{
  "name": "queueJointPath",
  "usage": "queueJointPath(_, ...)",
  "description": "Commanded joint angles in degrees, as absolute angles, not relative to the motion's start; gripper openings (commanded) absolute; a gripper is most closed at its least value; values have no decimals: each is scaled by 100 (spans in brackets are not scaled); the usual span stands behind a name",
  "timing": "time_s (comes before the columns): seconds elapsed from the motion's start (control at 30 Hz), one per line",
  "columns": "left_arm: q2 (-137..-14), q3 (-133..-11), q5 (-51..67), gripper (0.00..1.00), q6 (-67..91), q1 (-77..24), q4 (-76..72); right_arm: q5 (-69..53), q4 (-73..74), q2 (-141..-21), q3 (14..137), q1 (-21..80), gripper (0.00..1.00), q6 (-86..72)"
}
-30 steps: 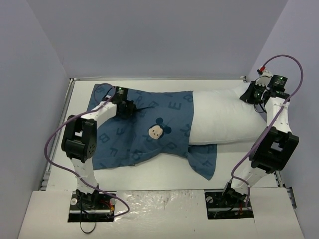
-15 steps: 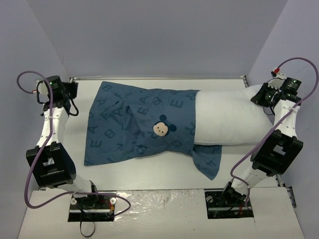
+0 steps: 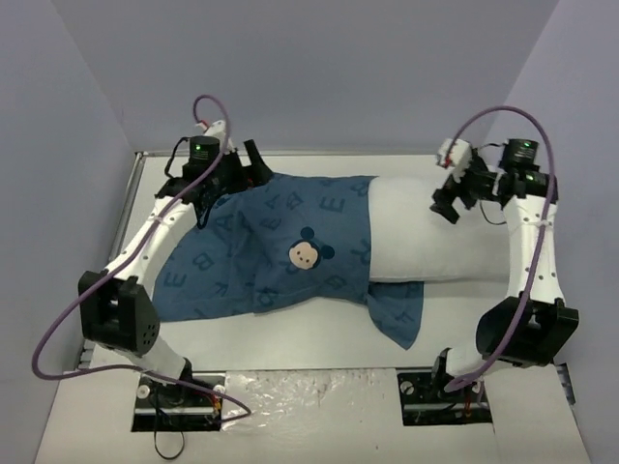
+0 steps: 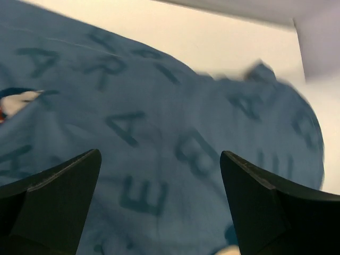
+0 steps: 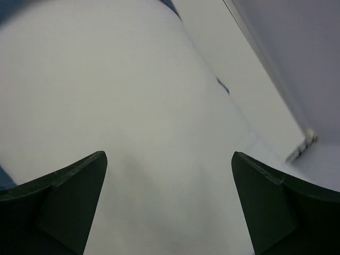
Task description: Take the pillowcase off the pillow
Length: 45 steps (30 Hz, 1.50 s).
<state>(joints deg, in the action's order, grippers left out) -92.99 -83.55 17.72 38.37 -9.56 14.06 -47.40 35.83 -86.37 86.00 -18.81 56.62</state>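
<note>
Pillowcase [image 3: 261, 251], dark blue with letters and a mouse face, sheathes the white pillow's [image 3: 435, 242] left end and lies spread beneath the left claw [image 3: 253, 166], which has swung back in from the side and sprung apart. The right claw [image 3: 447, 200], apart too now, has shifted inward above the pillow. White bench [image 3: 464, 324], lilac walls [image 3: 309, 68].

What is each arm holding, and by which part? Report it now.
Nothing is held. The left jaws stand open over the pillowcase, and the right jaws stand open over the bare end of the pillow. Neither pair closes on anything.
</note>
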Motion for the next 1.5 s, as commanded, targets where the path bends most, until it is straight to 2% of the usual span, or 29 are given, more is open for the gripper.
queueJointPath(0.0,-7956,-8134,1136,94,1504,-1572,1724,-4880,5547,-8358,8990,-750,100,8405)
queueJointPath(0.07,-7317,-7518,1134,94,1677,-1573,963,-4413,6019,-8306,8904,-222,100,8657)
queueJointPath(0.13,-6980,-6656,1482,94,1967,-1521,355,-4071,5794,-7894,8432,464,100,8413)
queueJointPath(0.2,-6829,-6495,1581,94,2056,-1564,613,-3263,4989,-7421,8061,990,100,7974)
queueJointPath(0.3,-6751,-6513,1039,94,2013,-2134,1651,-2804,4869,-7164,7656,1343,100,7840)
queueJointPath(0.33,-6593,-6304,654,94,2213,-2327,1731,-2804,4852,-7111,7446,1397,100,7779)
queueJointPath(0.53,-6276,-5556,238,94,2383,-3733,1328,-2084,3850,-6346,6347,2055,100,7401)
queueJointPath(0.67,-5934,-4899,-333,94,2189,-4683,968,-1881,3640,-6135,5750,2101,100,7348)
queueJointPath(0.8,-5695,-4422,-1569,94,2154,-5675,799,-1206,2893,-6012,5135,2101,100,7006)
queueJointPath(1.07,-6626,-3955,-2794,94,2216,-5889,388,-1019,2083,-5994,4535,1978,100,6996)
queueJointPath(1.23,-7469,-4139,-3208,99,1960,-5634,1,-1186,1855,-6213,4553,1714,92,6987)
queueJointPath(1.3,-7733,-4122,-2980,86,1968,-5310,-341,-1204,1723,-6293,4509,1688,88,6987)
queueJointPath(1.37,-7839,-4070,-2681,66,1969,-4977,-561,-1204,1565,-6372,4421,1679,85,6944)
queueJointPath(1.4,-7866,-4052,-2655,39,2012,-4896,-728,-1161,1495,-6407,4386,1687,81,6917)
queueJointPath(1.47,-7823,-4060,-2401,17,2004,-4668,-800,-1090,1301,-6547,4324,1679,75,6821)
